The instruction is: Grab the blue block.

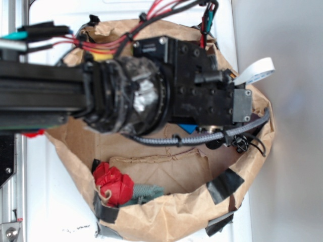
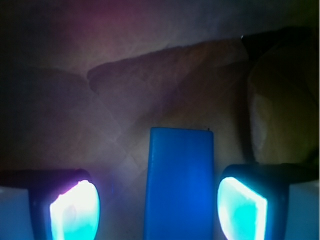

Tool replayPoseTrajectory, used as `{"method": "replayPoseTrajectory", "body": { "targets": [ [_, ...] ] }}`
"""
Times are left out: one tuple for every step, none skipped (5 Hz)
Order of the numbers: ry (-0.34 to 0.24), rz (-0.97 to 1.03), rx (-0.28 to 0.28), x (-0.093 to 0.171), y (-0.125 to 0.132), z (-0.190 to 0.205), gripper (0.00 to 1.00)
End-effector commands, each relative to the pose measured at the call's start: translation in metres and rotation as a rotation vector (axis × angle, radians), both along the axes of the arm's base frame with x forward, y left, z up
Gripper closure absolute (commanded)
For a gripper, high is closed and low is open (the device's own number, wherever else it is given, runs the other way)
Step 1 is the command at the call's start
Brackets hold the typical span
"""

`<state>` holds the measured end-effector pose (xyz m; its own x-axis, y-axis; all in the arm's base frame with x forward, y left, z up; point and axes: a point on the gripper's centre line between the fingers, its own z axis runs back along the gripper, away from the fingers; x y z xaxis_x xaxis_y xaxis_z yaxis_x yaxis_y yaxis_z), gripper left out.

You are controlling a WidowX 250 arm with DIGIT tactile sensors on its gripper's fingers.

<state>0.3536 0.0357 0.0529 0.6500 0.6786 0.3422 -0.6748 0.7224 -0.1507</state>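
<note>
inside the brown paper bag (image 1: 166, 217): gripper (image 2: 160, 210) spread wide, glowing pads (image 2: 75, 212) flanking the blue block (image 2: 179, 185) without touching; block flat on the bag floor, nearer the right pad.

The blue block (image 2: 180, 185) looks like smooth, faintly glossy plastic with softly rounded corners. Under it lies creased, matt brown paper (image 1: 166, 166), patched at the rim with strips of dull black tape (image 1: 224, 184). The gripper (image 2: 159, 210) pads (image 2: 75, 212) look glassy and lit. The arm housing (image 1: 202, 75) is scuffed matt black.
</note>
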Motion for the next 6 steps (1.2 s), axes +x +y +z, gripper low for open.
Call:
{"method": "replayPoseTrajectory", "body": {
  "targets": [
    [-0.032, -0.039, 0.079, -0.0029, -0.0098, -0.0037, 0.0],
    [-0.035, -0.066, 0.115, -0.0091, -0.0139, -0.0096, 0.0],
    [-0.042, -0.078, 0.14, -0.0073, -0.0126, -0.0098, 0.0],
    [-0.052, -0.082, 0.157, -0.0053, -0.0115, -0.0085, 1.0],
    [-0.062, -0.097, 0.179, -0.0045, -0.0109, -0.0079, 1.0],
    [-0.082, -0.097, 0.196, -0.0037, -0.0096, -0.0076, 1.0]
  ]
}}
